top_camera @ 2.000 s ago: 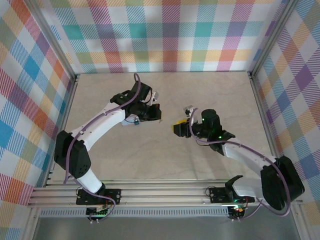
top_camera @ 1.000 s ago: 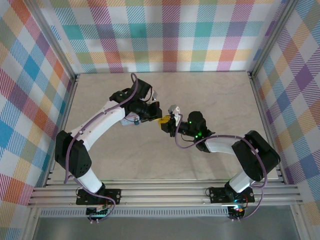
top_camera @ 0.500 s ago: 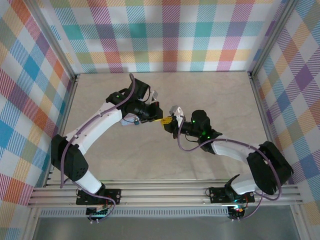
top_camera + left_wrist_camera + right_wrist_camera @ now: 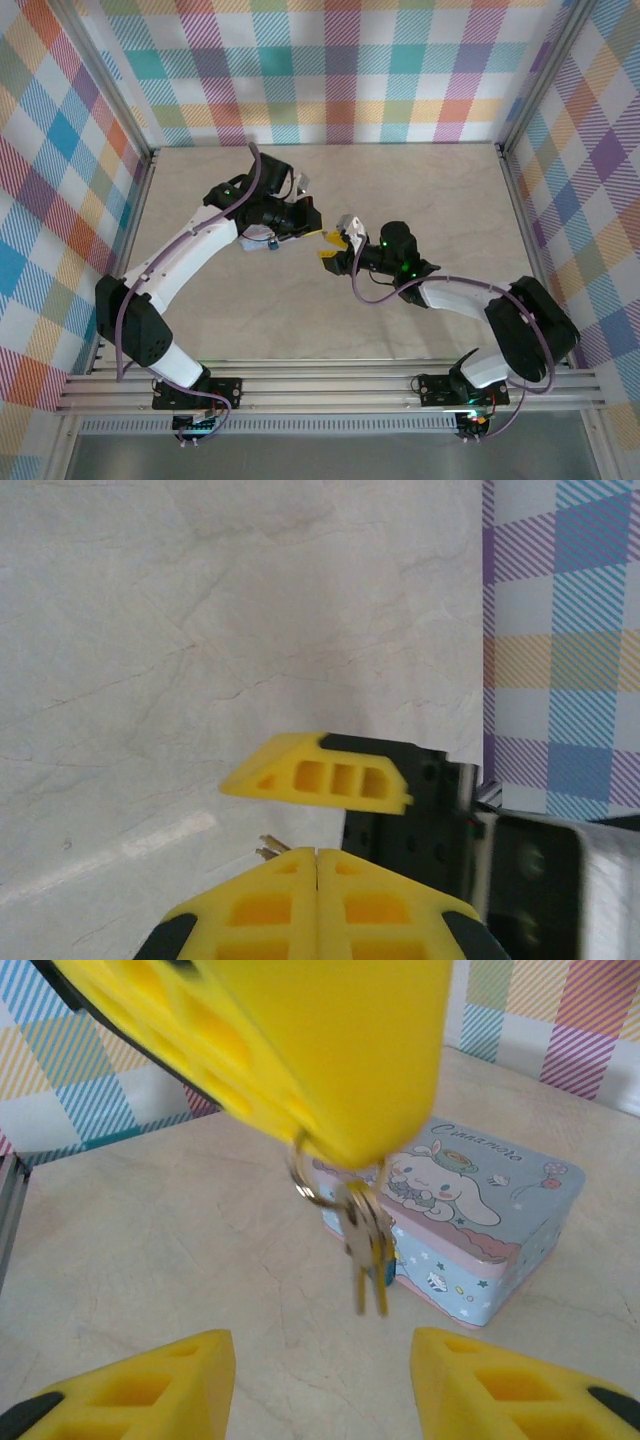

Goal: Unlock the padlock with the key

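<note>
**tinker_joe:** While your left gripper (image 4: 335, 1135) has its fingers pressed together on the key ring (image 4: 303, 1185), the key (image 4: 352, 1235) just dangles off it in mid-air. It hangs above the table (image 4: 150, 1240) and in front of the cartoon tin (image 4: 490, 1230). Your right gripper (image 4: 325, 1380) sits right below it, fingers spread wide with nothing between them. The padlock (image 4: 386, 1258) I can only guess at. There's a dark-blue sliver on the table by the tin, behind the keys, but it's too blurred for me to call.

**lockpick_pete:** Agree with that. My read is the key will weigh next to nothing. It's thin, stiff metal, slick on both faces, and free to swing and spin on the ring. You won't break it, but I'd bet it twists out of a sloppy pinch. I'd have you close on the flat head end up near the ring, with your pads on the two broad faces. That leaves the blade sticking out clear for the lock. Grab the blade itself and you've got nothing left to insert. It looks like more than one key is hanging there, so you could end up pinching two at once. Come in slow and square. In the overhead view your two grippers are nearly tip to tip mid-table, so there isn't much room to swing.
</note>
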`<state>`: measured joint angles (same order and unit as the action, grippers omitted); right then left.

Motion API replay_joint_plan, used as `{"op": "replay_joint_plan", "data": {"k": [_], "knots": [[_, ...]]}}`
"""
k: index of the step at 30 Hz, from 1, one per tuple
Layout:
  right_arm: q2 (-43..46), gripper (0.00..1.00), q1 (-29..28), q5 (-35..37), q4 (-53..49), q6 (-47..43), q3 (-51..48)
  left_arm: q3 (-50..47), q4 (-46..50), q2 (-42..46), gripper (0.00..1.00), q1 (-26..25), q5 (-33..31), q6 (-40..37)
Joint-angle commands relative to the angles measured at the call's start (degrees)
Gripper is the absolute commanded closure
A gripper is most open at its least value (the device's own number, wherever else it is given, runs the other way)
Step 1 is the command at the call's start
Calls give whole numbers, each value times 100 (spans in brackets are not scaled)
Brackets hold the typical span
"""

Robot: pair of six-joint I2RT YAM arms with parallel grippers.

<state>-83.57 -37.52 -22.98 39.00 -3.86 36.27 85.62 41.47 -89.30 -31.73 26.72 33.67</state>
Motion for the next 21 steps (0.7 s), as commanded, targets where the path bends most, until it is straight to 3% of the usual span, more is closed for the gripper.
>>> {"op": "replay_joint_plan", "data": {"k": [1,21], "knots": [[-170,52,-25,-43,729,-18,63,-23,-26,309,100,26,4,57],[-230,73,-155,-222,746,6,362,-116,44,346,100,52,-75,-54]]}}
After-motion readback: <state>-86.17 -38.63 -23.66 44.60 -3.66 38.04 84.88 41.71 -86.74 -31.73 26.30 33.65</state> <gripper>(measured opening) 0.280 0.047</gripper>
